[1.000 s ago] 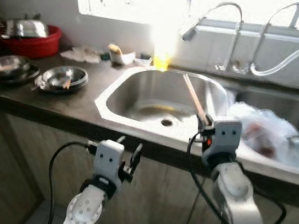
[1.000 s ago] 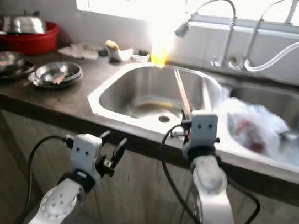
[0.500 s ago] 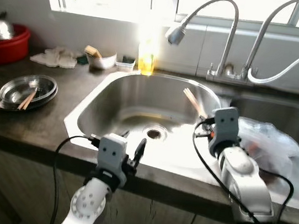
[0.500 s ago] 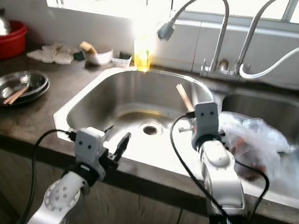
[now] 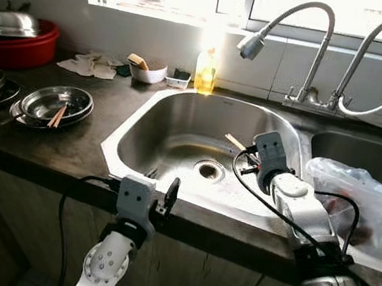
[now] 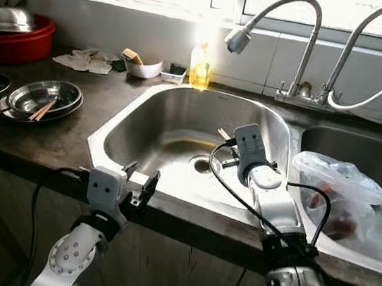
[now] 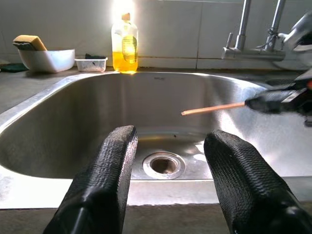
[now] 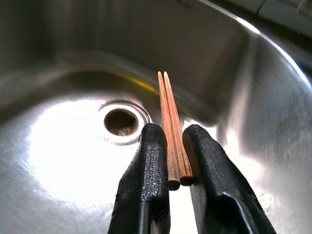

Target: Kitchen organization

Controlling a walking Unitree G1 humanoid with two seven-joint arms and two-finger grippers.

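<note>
Stainless steel makes up the left sink basin (image 5: 179, 123), and the right gripper (image 8: 175, 141) is inside it, above the bottom, at about 3 o'clock from the drain (image 5: 209, 169). Its two black fingers (image 8: 151, 161) are pressed on a pair of wooden chopsticks (image 8: 170, 117), which lie side by side between them. The free ends of the chopsticks point toward the back wall of the basin, and they are not touching the bottom.

The left gripper (image 5: 159, 195) hangs in front of the counter edge (image 5: 66, 172), just before the front rim of the same basin. Its jaws are spread apart and hold nothing; in the left wrist view the drain shows between the two fingers (image 7: 105, 175).

On the counter at 9 o'clock from the basin stands a metal plate (image 5: 51, 102) with another pair of chopsticks (image 5: 57, 116) lying in it. A red tub (image 5: 19, 48) with a steel lid stands at the far corner. Behind the basin, at 12 o'clock, is a bottle of yellow dish soap (image 5: 207, 70), and beside it a small white bowl (image 5: 148, 73) with a sponge. A curved faucet (image 5: 292, 29) reaches over the basin. The right basin, at 3 o'clock, holds a clear plastic bag (image 5: 356, 205).
</note>
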